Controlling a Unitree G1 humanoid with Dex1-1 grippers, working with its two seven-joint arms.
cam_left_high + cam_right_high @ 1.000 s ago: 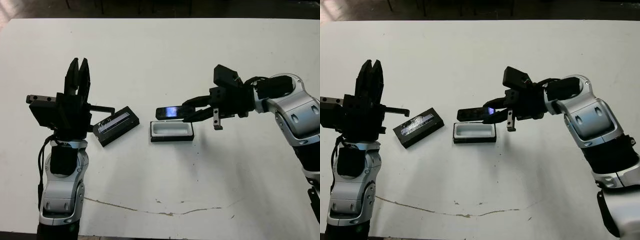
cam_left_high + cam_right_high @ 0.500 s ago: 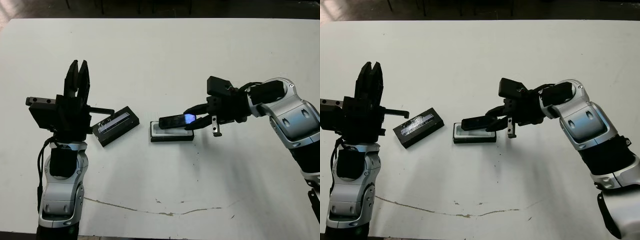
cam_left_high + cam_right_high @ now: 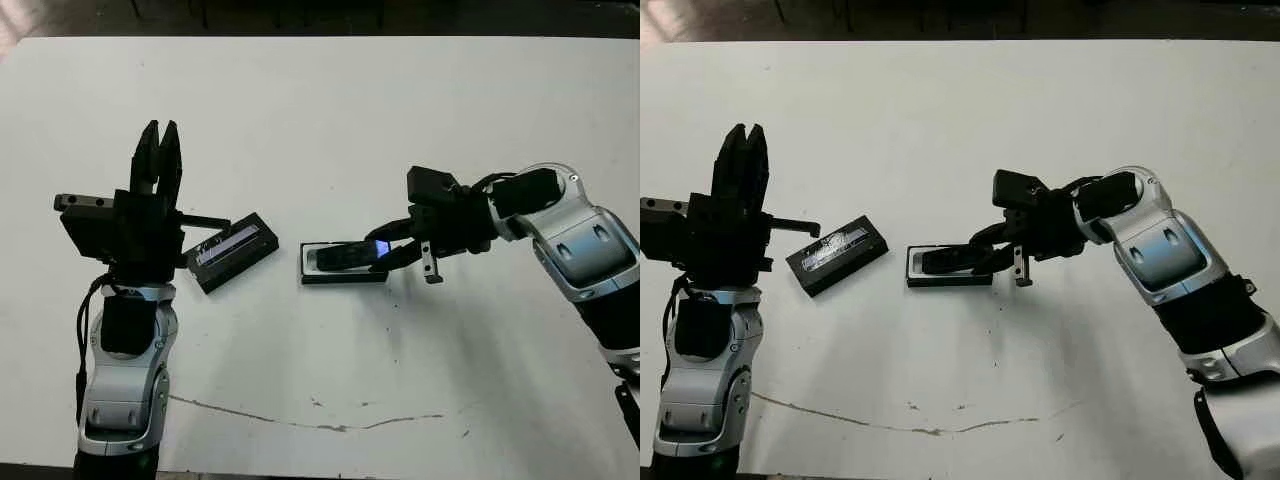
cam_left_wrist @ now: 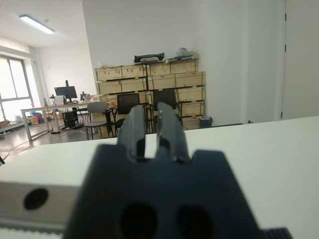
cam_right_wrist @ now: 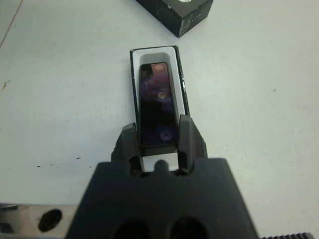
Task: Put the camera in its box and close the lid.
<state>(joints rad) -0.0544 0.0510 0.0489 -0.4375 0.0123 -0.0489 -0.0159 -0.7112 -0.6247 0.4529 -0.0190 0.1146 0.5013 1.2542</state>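
Note:
The camera (image 5: 157, 99), a slim black bar with a glossy face, lies lengthwise in the box (image 5: 155, 55), a shallow black tray with a white lining. My right gripper (image 5: 159, 135) is shut on the camera's near end, one finger on each long side. In the head views the camera (image 3: 343, 257) sits low in the box (image 3: 308, 276), its gripped end slightly raised. The lid (image 3: 230, 251), black with a silvery stripe, lies flat on the table left of the box. My left gripper (image 3: 158, 150) is raised beside the lid, pointing up, fingers together and holding nothing.
The white table (image 3: 330, 120) stretches far beyond the box. A thin dark crack line (image 3: 300, 422) crosses the table near its front edge. The left wrist view looks out at a room with wooden crates and desks.
My right gripper has lowered the camera from just above the box down into the tray. The left arm and the lid have not moved.

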